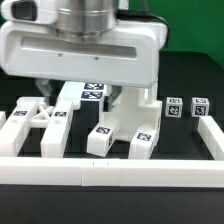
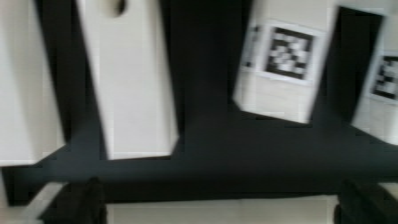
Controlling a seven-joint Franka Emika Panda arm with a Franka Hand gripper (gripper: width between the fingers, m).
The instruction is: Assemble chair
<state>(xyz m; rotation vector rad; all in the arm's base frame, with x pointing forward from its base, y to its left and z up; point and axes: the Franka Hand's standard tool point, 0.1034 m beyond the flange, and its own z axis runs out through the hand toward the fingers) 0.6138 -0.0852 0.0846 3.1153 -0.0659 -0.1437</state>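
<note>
Several white chair parts lie on the black table. A long leg (image 1: 64, 122) lies at the exterior view's left, and a blocky slab piece (image 1: 133, 118) with tagged ends (image 1: 141, 140) lies in the middle. Two small tagged cubes (image 1: 175, 107) stand at the right. My gripper (image 1: 80, 95) hangs low over the left parts, jaws wide apart and holding nothing. In the wrist view the gripper (image 2: 217, 202) shows dark fingertips (image 2: 71, 202) far apart. A long white piece (image 2: 128, 80) and a tagged piece (image 2: 285, 60) lie beyond them. A pale surface (image 2: 214, 214) shows between the fingertips; I cannot tell which part it is.
Long white border rails run along the front (image 1: 110, 172) and the exterior view's right side (image 1: 212, 140). A short tagged block (image 1: 100, 138) lies near the front rail. More white pieces (image 1: 22, 125) crowd the left. The gripper body hides the table's back.
</note>
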